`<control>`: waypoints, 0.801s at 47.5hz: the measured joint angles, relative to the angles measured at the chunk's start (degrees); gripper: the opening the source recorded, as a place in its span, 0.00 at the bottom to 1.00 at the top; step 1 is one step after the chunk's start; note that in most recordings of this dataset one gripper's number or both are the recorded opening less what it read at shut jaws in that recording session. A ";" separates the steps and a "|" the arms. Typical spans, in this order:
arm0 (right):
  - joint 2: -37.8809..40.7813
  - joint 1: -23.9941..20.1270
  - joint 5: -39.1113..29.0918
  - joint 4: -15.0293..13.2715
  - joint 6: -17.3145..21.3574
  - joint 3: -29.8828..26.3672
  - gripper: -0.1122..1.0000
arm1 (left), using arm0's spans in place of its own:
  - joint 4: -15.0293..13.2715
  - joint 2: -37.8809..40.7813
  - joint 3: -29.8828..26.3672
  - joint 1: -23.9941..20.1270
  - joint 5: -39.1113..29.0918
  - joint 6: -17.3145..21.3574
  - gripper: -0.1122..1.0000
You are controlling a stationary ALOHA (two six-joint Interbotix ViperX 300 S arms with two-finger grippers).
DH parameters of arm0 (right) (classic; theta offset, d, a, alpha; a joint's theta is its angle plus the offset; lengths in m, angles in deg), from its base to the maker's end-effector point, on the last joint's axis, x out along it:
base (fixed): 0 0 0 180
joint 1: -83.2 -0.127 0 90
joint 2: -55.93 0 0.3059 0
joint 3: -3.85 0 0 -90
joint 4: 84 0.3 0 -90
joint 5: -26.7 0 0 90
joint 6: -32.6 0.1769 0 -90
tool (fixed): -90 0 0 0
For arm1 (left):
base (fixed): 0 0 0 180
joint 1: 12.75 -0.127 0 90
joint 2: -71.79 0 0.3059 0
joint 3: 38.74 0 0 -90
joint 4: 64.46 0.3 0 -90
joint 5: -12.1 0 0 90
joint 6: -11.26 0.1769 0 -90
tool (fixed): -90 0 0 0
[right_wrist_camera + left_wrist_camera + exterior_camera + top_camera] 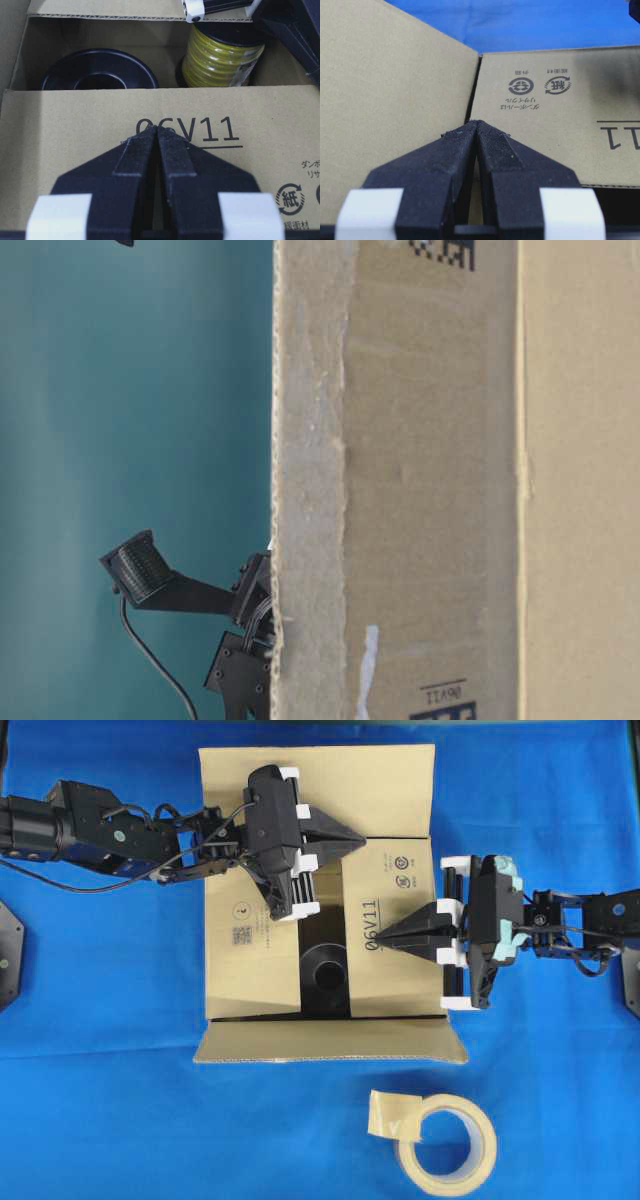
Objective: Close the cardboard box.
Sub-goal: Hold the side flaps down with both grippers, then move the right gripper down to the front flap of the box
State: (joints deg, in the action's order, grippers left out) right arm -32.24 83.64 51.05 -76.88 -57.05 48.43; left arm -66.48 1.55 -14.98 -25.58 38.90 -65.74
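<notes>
— Blue cloth covered the table; the cardboard box (318, 900) sat at its centre, a beige tape roll (447, 1145) at five o'clock from it. Where were the tools?

— Both over the box; the left gripper (352, 839) at eleven o'clock pointing toward three, the right gripper (385, 939) at three o'clock pointing toward nine, tips on the "06V11" flap; both had jaws pressed together, holding nothing.

— And the gap?

— It ran twelve to six between the flaps; the left looked nearer; matte corrugated board, dark round spools inside.
</notes>
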 measured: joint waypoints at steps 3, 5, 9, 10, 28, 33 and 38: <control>0.00 -0.09 0.00 0.00 0.00 -0.09 0.10 | 0.00 0.35 0.00 0.00 0.18 0.00 0.10; 0.00 -0.09 0.00 0.00 0.00 0.00 0.10 | 0.00 0.79 0.00 0.00 0.18 -0.18 0.10; 0.00 -0.26 0.00 0.00 0.00 0.00 0.10 | 0.00 1.41 0.00 0.00 0.26 -0.70 0.10; 0.00 -0.35 0.00 0.00 0.00 0.00 0.10 | 0.00 1.58 0.00 0.00 0.26 -0.88 0.10; -0.09 -0.88 -0.18 0.00 0.00 -0.18 0.10 | 0.00 1.85 0.00 0.00 0.35 -1.41 0.10; -1.58 -2.02 -1.67 0.00 0.00 -0.97 0.10 | 0.00 1.85 0.00 0.00 0.35 -1.41 0.10; -5.10 -3.87 -4.31 0.00 0.00 -1.85 0.10 | 0.00 1.85 0.00 0.00 0.35 -1.41 0.10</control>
State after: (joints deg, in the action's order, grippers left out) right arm -37.34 79.77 46.74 -76.88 -57.05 46.59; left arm -66.48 3.39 -14.98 -25.58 39.25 -67.14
